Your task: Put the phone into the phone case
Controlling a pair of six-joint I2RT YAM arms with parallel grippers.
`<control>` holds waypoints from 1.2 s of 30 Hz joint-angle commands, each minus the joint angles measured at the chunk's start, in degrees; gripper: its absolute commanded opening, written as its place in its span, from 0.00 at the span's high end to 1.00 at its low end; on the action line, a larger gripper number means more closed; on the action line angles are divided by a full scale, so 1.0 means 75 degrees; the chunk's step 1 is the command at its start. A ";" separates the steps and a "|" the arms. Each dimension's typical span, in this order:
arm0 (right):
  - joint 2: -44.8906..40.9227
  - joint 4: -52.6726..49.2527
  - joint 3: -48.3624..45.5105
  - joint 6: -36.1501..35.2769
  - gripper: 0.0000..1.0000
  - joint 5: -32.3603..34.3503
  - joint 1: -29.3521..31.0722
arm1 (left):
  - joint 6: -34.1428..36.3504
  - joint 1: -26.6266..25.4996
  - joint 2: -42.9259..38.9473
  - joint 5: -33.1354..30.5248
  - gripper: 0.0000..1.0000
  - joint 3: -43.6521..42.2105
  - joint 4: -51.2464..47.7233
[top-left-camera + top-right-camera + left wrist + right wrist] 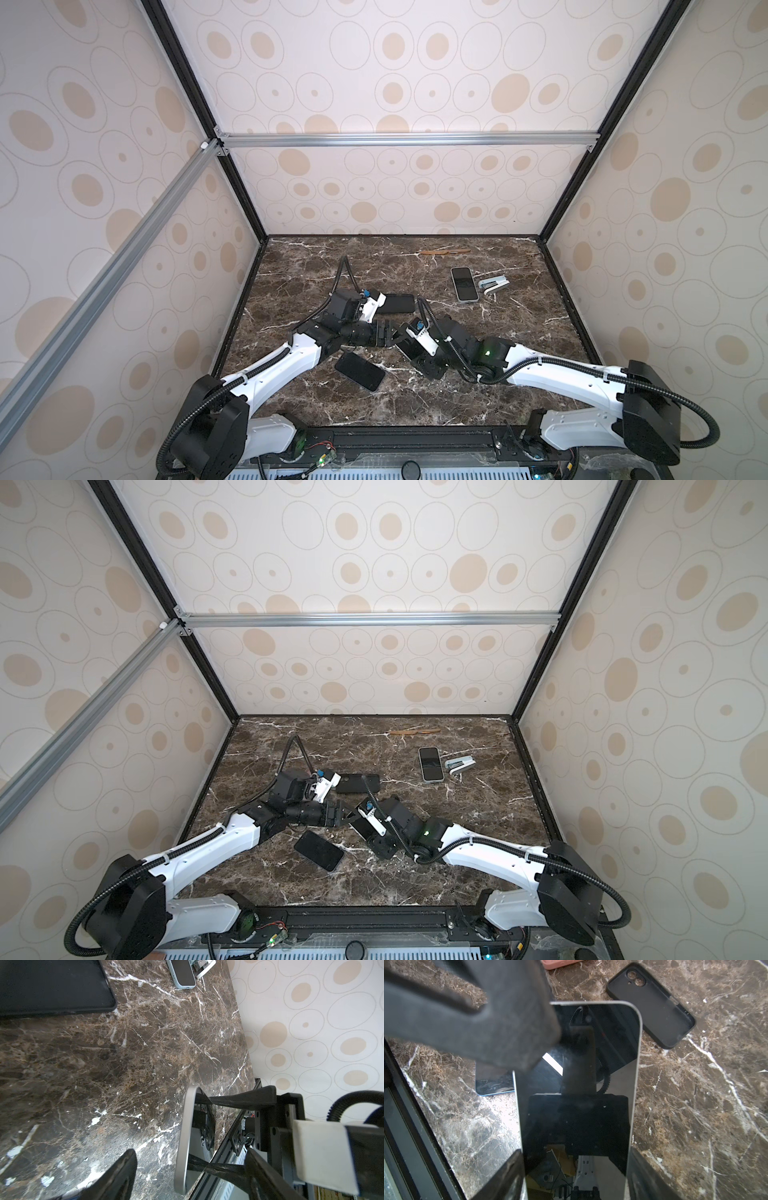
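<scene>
The phone aloft, the case empty
The right hand grips it across its width; the left hand gapes at its free end; the case lies flat beyond, askew.

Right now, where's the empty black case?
In both top views the black case lies flat near the middle of the table, right beside the left arm's wrist, left of the light-blue phone.
</scene>
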 commanded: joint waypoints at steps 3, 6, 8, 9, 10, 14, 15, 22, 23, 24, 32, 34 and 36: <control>-0.0374 0.0360 -0.0058 -0.0068 0.64 0.0130 0.0026 | -0.0083 0.0054 0.0010 0.0249 0.19 0.0243 0.0132; -0.0437 0.0389 -0.0096 -0.0040 0.64 0.0150 0.0029 | -0.0110 0.0052 -0.0038 0.0345 0.19 0.0207 0.0221; -0.0466 0.0395 -0.0105 -0.0023 0.64 0.0191 0.0035 | -0.0152 0.0049 -0.0079 0.0377 0.19 0.0147 0.0333; -0.0472 0.0395 -0.0105 -0.0023 0.64 0.0206 0.0031 | -0.0158 0.0050 -0.0074 0.0382 0.19 0.0113 0.0384; -0.0472 0.0405 -0.0114 -0.0040 0.64 0.0217 0.0032 | -0.0162 0.0049 -0.0065 0.0386 0.20 0.0105 0.0400; -0.0496 0.0407 -0.0070 -0.0106 0.64 0.0232 0.0024 | -0.0224 0.0046 0.0022 0.0495 0.21 0.0112 0.0489; -0.0508 0.0407 -0.0070 -0.0136 0.64 0.0247 0.0029 | -0.0213 0.0049 0.0053 0.0524 0.21 0.0122 0.0497; -0.0553 0.0383 -0.0023 -0.0178 0.64 0.0277 0.0029 | -0.0124 0.0053 0.0329 0.0669 0.31 0.0111 0.0575; -0.0572 0.0385 -0.0041 -0.0178 0.64 0.0287 0.0035 | -0.0130 0.0054 0.0347 0.0705 0.34 0.0120 0.0587; -0.0610 0.0401 -0.0042 -0.0169 0.64 0.0295 0.0030 | -0.0124 0.0050 0.0371 0.0735 0.39 0.0119 0.0599; -0.0696 0.0462 -0.0109 -0.0239 0.64 -0.0030 0.0033 | -0.0323 0.0053 0.0246 0.0764 0.63 0.0094 0.0924; -0.0687 0.0509 -0.0099 -0.0257 0.64 -0.0120 0.0034 | -0.0345 0.0051 0.0229 0.0788 0.68 0.0109 0.0952; -0.0656 0.0549 -0.0060 -0.0274 0.64 -0.0205 0.0029 | -0.0356 0.0053 0.0208 0.0812 0.72 0.0087 0.0943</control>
